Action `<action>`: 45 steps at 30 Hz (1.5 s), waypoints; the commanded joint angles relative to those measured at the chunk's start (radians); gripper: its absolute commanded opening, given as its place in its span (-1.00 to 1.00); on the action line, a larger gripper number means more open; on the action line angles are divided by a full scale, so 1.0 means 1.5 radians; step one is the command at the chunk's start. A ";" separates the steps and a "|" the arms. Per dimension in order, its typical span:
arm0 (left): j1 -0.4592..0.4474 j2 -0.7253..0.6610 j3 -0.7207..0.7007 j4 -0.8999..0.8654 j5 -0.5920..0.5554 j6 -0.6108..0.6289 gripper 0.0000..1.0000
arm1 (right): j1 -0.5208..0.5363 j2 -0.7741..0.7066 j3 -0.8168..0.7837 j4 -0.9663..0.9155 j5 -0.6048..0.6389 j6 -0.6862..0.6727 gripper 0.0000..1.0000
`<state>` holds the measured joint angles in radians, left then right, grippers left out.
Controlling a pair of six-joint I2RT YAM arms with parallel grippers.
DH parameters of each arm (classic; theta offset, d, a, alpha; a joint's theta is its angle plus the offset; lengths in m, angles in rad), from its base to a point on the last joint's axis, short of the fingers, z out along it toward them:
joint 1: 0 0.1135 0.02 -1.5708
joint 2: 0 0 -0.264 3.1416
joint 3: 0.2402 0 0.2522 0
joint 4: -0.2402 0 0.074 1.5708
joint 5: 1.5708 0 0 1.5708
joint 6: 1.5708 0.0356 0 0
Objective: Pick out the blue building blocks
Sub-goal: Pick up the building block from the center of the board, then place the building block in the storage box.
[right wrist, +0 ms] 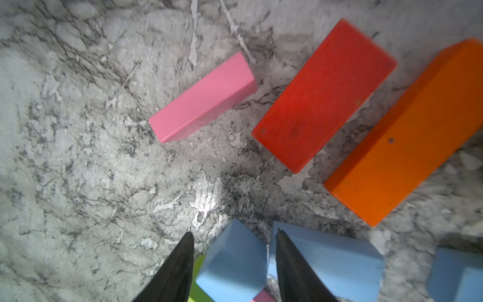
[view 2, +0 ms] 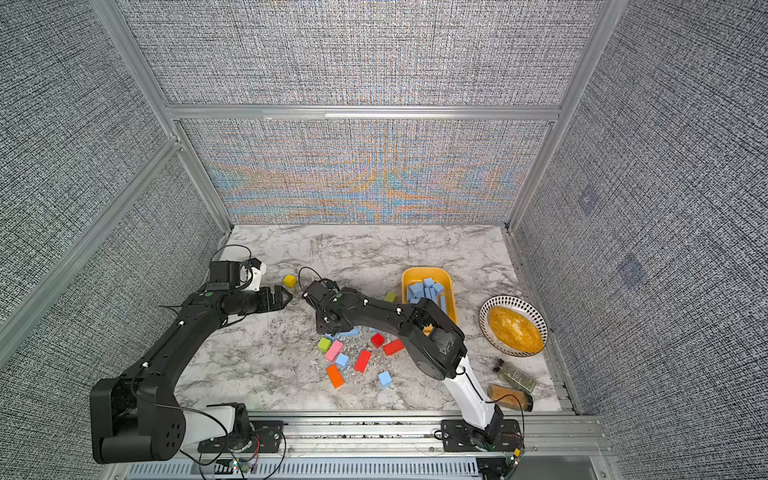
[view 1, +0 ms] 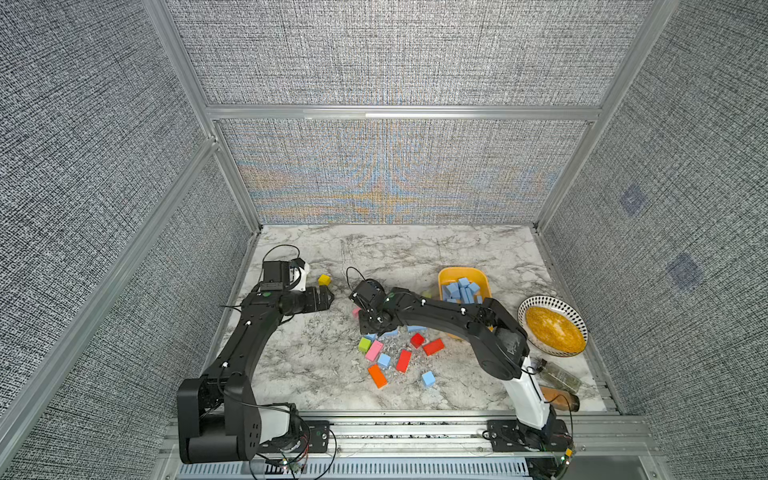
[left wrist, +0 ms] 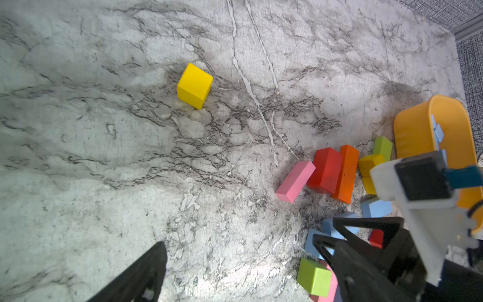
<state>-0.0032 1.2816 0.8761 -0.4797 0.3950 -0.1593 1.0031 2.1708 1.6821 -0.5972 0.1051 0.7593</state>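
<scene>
Okay, nearest me two loose blue building blocks lie on the table. Beyond them my right end effector stands apart around a blue cube, with slim gaps showing on both sides. Farther back, more blue blocks fill the yellow tray, and my left end effector gapes empty.

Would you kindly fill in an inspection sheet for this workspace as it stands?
Surface: marble-patterned tabletop, no spills seen.
Job's things: blue blocks piled in yellow tray; stray blue blocks on table.
Clutter: red brick, orange brick, pink brick, green cube, yellow cube; patterned bowl; two bottles.
Grippers: left gripper open, empty; right gripper open, straddling a blue cube.
Cables: black loops at both wrists.
Surroundings: grey panels, aluminium frame.
</scene>
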 commanded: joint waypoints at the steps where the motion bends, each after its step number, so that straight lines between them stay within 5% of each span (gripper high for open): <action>1: 0.008 -0.012 -0.006 0.015 0.003 -0.003 1.00 | 0.010 0.023 0.026 -0.032 -0.001 -0.041 0.04; 11: 0.014 -0.046 -0.034 0.033 0.005 -0.001 1.00 | 0.017 0.015 -0.004 -0.069 0.020 -0.054 0.03; 15: 0.014 -0.059 -0.044 0.031 0.001 0.009 1.00 | 0.012 0.018 0.002 -0.055 0.020 -0.049 -0.33; 22: 0.015 -0.080 -0.062 0.045 0.008 0.011 1.00 | 0.009 -0.004 0.020 -0.044 0.040 -0.036 -0.53; 35: 0.000 0.027 0.068 0.008 0.158 0.078 0.91 | -0.114 -0.152 -0.018 0.039 0.055 -0.007 -0.64; 45: -0.176 0.165 0.230 -0.048 0.129 0.140 0.93 | -0.272 -0.310 -0.193 0.014 0.042 -0.038 -0.64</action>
<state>-0.2184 1.4944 1.1858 -0.5083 0.5858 0.0135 0.6239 1.7588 1.4456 -0.5564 0.1757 0.7177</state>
